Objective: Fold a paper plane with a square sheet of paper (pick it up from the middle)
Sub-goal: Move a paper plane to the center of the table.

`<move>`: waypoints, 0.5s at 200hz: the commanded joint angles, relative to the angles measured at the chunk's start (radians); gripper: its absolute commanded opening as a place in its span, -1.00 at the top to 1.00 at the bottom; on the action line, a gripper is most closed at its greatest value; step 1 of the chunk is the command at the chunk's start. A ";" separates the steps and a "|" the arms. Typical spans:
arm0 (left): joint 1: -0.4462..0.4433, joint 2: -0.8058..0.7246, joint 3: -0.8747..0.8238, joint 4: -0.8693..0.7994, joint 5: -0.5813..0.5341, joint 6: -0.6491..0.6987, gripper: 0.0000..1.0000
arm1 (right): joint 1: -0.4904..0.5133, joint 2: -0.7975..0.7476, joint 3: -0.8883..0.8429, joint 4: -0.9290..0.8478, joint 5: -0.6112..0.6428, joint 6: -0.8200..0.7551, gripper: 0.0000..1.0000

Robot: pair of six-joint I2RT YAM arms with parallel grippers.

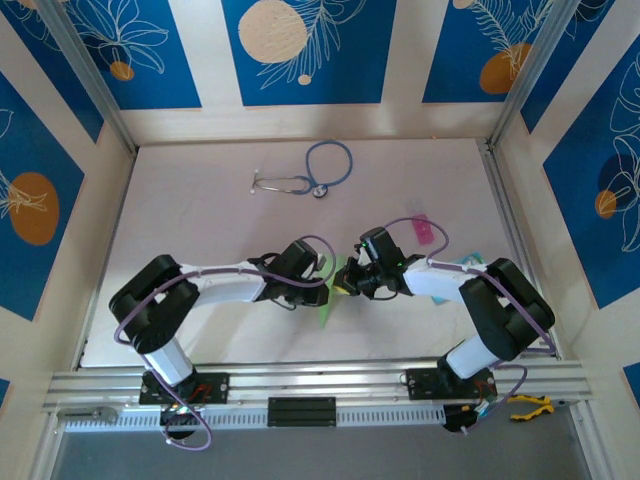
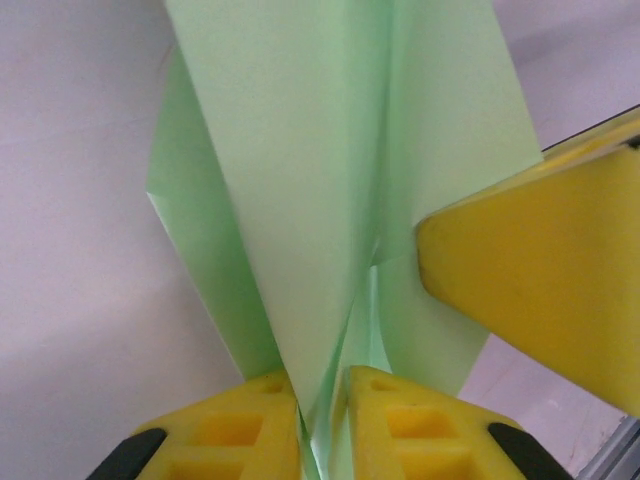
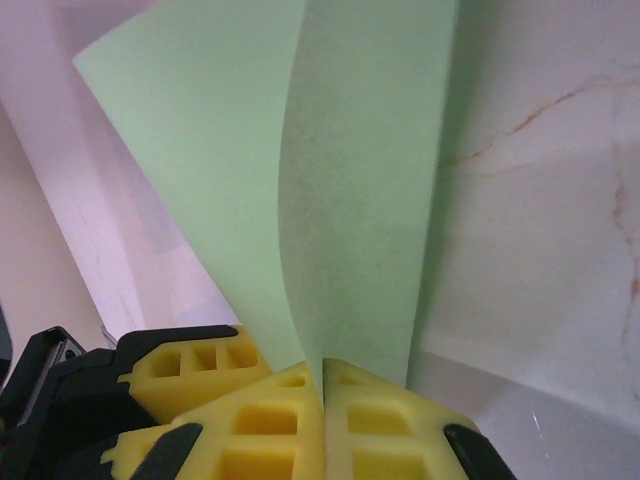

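The pale green paper (image 1: pixel 326 308), folded into long overlapping layers that narrowed to a point, stood up off the table (image 1: pixel 200 220) in the near middle, between the two arms' tips. Its lower edge ran into the left gripper (image 2: pixel 322 412), whose yellow fingers (image 2: pixel 250 425) were closing on the layers with only the paper between them. The right gripper (image 3: pixel 322 395) was pinched tight on the sheet's edge, with the paper rising from its closed tips. The two grippers met almost nose to nose at the paper, and one right finger (image 2: pixel 540 280) pressed against the sheet beside the left grip. Well apart, a stethoscope (image 1: pixel 318 189) lay toward the far side, and a small pink block (image 1: pixel 423 230) lay to the right.
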 commanded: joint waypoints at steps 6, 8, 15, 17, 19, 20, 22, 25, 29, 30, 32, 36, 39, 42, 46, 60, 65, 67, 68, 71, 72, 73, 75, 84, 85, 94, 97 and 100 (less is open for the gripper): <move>-0.010 0.018 0.026 0.017 0.026 0.013 0.66 | 0.002 0.013 0.012 -0.002 -0.025 0.001 0.94; -0.011 0.018 0.025 0.016 0.026 0.011 0.66 | 0.002 0.012 0.011 -0.003 -0.026 0.002 0.94; -0.010 0.019 0.026 0.015 0.026 0.010 0.68 | 0.001 0.011 0.011 -0.002 -0.026 0.000 0.94; -0.010 0.020 0.027 0.014 0.026 0.009 0.69 | 0.001 0.010 0.010 -0.002 -0.026 0.000 0.94; -0.010 0.019 0.027 0.014 0.026 0.009 0.70 | 0.001 0.010 0.010 -0.002 -0.026 0.000 0.94; -0.010 0.019 0.026 0.013 0.026 0.008 0.71 | 0.001 0.009 0.010 -0.002 -0.026 0.000 0.94; -0.010 0.018 0.026 0.014 0.025 0.008 0.72 | 0.000 0.009 0.010 -0.003 -0.026 0.000 0.94; -0.010 0.018 0.025 0.014 0.025 0.008 0.73 | 0.000 0.008 0.010 -0.003 -0.025 0.000 0.94; -0.010 0.015 0.023 0.013 0.023 0.008 0.75 | 0.000 0.008 0.011 -0.003 -0.026 -0.001 0.94; -0.010 0.015 0.023 0.013 0.023 0.009 0.75 | 0.000 0.007 0.010 -0.003 -0.026 -0.001 0.94; -0.010 0.013 0.022 0.013 0.022 0.009 0.76 | -0.001 0.006 0.010 -0.002 -0.026 -0.001 0.94; -0.011 0.010 0.021 0.011 0.019 0.008 0.79 | -0.001 0.005 0.009 -0.003 -0.026 -0.001 0.94; -0.011 0.006 0.022 0.009 0.016 0.009 0.80 | -0.001 0.004 0.007 -0.003 -0.025 -0.001 0.94; -0.010 0.003 0.021 0.006 0.013 0.009 0.81 | -0.001 0.003 0.008 -0.003 -0.025 -0.001 0.94; -0.010 -0.002 0.020 0.003 0.007 0.010 0.82 | -0.001 0.001 0.008 -0.005 -0.023 -0.002 0.94; -0.010 -0.025 0.021 -0.024 -0.022 0.015 0.83 | -0.004 -0.005 0.006 -0.013 -0.017 -0.005 0.94; -0.010 -0.031 0.022 -0.034 -0.034 0.018 0.83 | -0.005 -0.009 0.006 -0.018 -0.014 -0.007 0.94; -0.011 -0.036 0.022 -0.040 -0.039 0.019 0.84 | -0.005 -0.009 0.005 -0.018 -0.014 -0.008 0.94; -0.011 -0.038 0.023 -0.043 -0.041 0.019 0.84 | -0.005 -0.010 0.007 -0.020 -0.013 -0.007 0.94; -0.010 -0.043 0.025 -0.052 -0.051 0.021 0.84 | -0.005 -0.012 0.006 -0.024 -0.009 -0.009 0.93; -0.010 -0.044 0.026 -0.057 -0.054 0.021 0.84 | -0.005 -0.012 0.007 -0.025 -0.009 -0.009 0.93; -0.010 -0.047 0.026 -0.061 -0.057 0.020 0.85 | -0.006 -0.011 0.007 -0.027 -0.009 -0.009 0.92; -0.010 -0.050 0.029 -0.068 -0.064 0.021 0.85 | -0.006 -0.013 0.007 -0.030 -0.008 -0.011 0.92; -0.010 -0.067 0.037 -0.101 -0.095 0.024 0.87 | -0.008 -0.019 0.010 -0.038 -0.003 -0.018 0.87; -0.010 -0.068 0.038 -0.105 -0.098 0.024 0.87 | -0.008 -0.019 0.010 -0.040 -0.002 -0.019 0.86; -0.010 -0.080 0.048 -0.144 -0.136 0.027 0.88 | -0.008 -0.025 0.010 -0.049 0.004 -0.024 0.79; -0.010 -0.084 0.052 -0.161 -0.151 0.027 0.88 | -0.009 -0.028 0.012 -0.054 0.005 -0.027 0.76; -0.010 -0.086 0.059 -0.178 -0.166 0.026 0.89 | -0.008 -0.031 0.012 -0.058 0.008 -0.029 0.73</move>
